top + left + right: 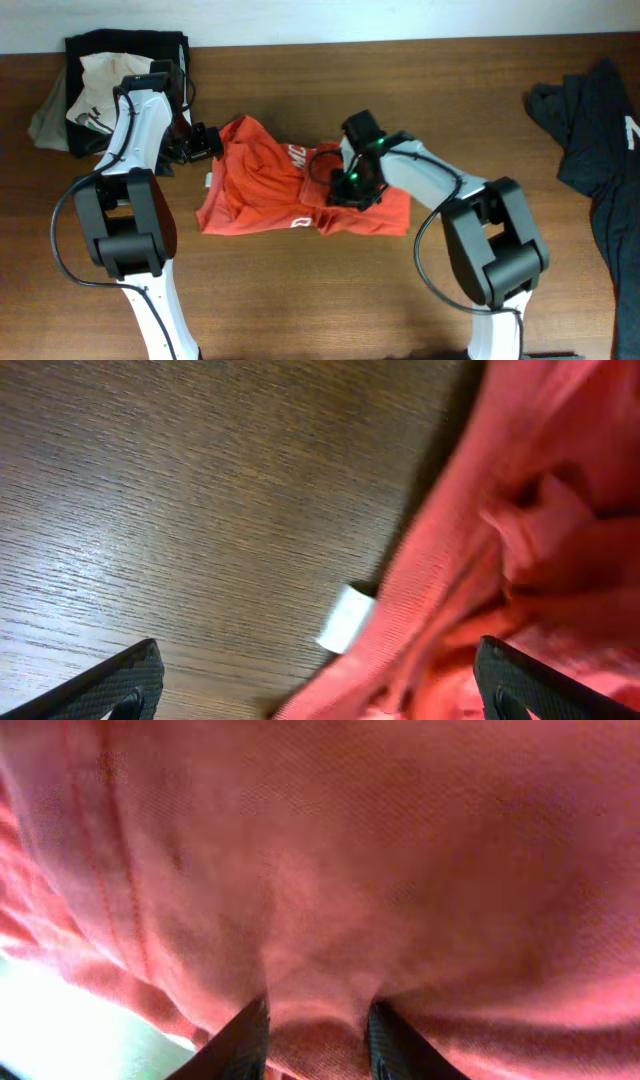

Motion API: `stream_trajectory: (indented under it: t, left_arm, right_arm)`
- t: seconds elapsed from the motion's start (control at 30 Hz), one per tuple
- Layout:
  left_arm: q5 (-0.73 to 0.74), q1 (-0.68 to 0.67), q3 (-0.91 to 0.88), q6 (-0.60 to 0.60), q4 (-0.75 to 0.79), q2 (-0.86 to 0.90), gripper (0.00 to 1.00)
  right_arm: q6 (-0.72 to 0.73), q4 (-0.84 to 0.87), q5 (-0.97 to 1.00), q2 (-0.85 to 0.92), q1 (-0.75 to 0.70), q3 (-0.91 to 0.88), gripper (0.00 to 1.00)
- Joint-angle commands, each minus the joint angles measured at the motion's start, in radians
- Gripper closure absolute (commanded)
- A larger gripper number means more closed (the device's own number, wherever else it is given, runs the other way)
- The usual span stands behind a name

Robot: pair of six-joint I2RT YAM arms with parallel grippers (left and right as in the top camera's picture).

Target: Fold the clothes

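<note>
A red-orange short-sleeved cotton T-shirt [265,185] lies in a crumpled heap in the middle of the brown wooden table [300,290], a bit closer to the far edge. It is not flat, and its cloth is bunched and wrinkled. Bits of its white letters [297,155] peek out of the folds.

The left pincer [205,143] is at the left edge of the T-shirt. Seen from the left wrist, the left pincer [320,695] is wide open, with one black finger [120,685] over bare wood and the other over the red cloth [520,510]. It holds nothing. A small white label [345,618] sticks out from the rim of the T-shirt onto the wood between them.

The right pincer [355,185] is down on the right part of the T-shirt. In the right wrist view, the right pincer [315,1040] is pinched on a fold of red cloth [380,860], with its black fingers [245,1035] close on either side of the fold.

A heap of dark clothes [150,50] with a cream cloth [100,85] on it sits in the far left corner. Another dark garment [600,130] lies by the right edge of the table, well apart from the T-shirt.
</note>
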Motion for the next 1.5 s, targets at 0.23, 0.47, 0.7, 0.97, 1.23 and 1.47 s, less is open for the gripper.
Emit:
stream_trajectory:
  t: [0.23,0.47,0.7,0.97,1.23,1.47]
  left_arm:
    - [0.011,-0.003,-0.006,-0.002,-0.004,0.007,0.01]
    - [0.007,-0.003,-0.006,-0.002,-0.006,0.007,0.01]
    - [0.008,-0.003,-0.006,-0.002,0.003,0.008,0.01]
    - [0.008,-0.003,-0.007,-0.002,-0.002,0.008,0.01]
    - [0.185,-0.003,-0.007,0.148,0.019,0.009,0.01]
    - [0.700,0.035,-0.011,0.457,-0.037,0.009,0.01]
  right_arm:
    - [0.023,-0.301,0.280,-0.044,-0.075,0.351,0.41]
    - [0.027,-0.388,0.210,-0.026,-0.105,0.331,0.41]
    - [0.023,-0.433,0.367,-0.026,-0.104,0.172,0.86]
    - [-0.005,-0.203,0.357,-0.020,-0.246,0.002,0.89]
    - [-0.169,-0.165,0.351,-0.021,-0.434,0.063,0.02]
    - [-0.168,-0.536,0.353,-0.043,-0.513,0.626,0.01]
